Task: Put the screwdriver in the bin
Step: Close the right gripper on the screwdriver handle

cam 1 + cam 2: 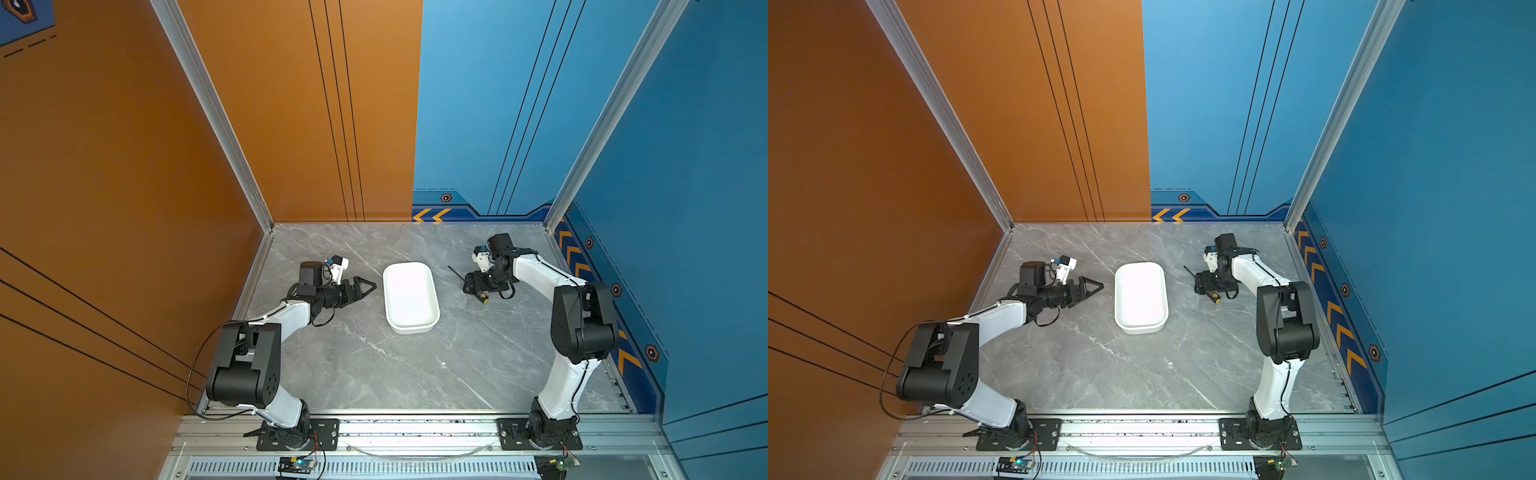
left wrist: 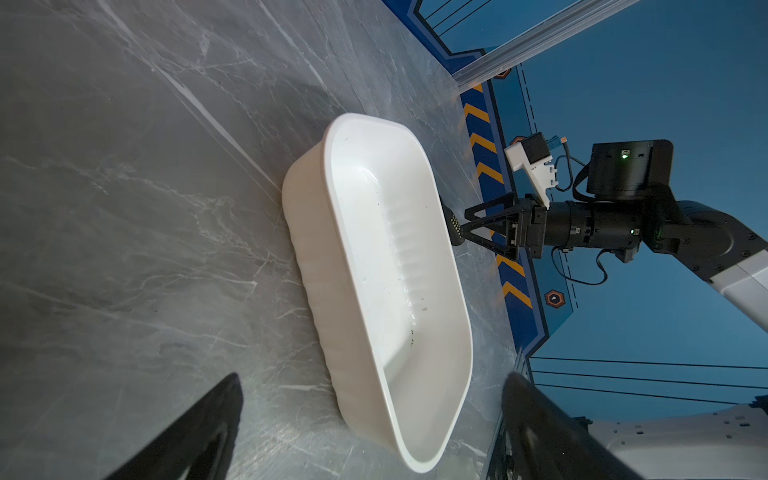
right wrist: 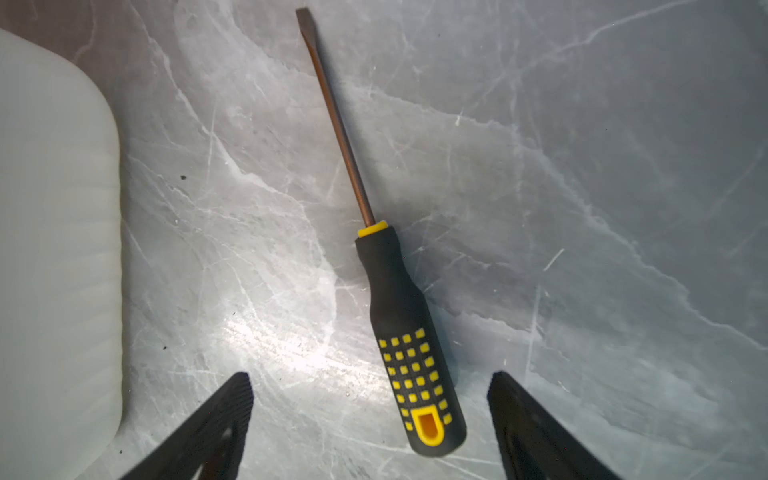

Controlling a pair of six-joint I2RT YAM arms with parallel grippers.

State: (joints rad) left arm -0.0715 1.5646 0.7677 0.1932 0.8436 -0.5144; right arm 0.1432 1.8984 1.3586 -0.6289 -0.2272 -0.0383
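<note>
The screwdriver (image 3: 399,311) lies flat on the grey marble table, with a black handle with yellow squares and a thin dark shaft. In both top views it sits just right of the bin, its shaft (image 1: 455,272) (image 1: 1190,272) pointing to the back left. My right gripper (image 3: 370,374) (image 1: 471,286) (image 1: 1202,286) hangs low over the handle end, open, one finger on each side and neither touching it. The bin (image 1: 409,297) (image 1: 1141,297) (image 2: 395,270) is a white tray with nothing in it, mid-table. My left gripper (image 1: 372,286) (image 1: 1098,286) (image 2: 374,378) is open just left of the bin.
Orange and blue walls enclose the table on the left, back and right. The bin's rounded wall (image 3: 54,249) stands close beside the screwdriver. Both arm bases are bolted to the rail at the front edge (image 1: 415,428).
</note>
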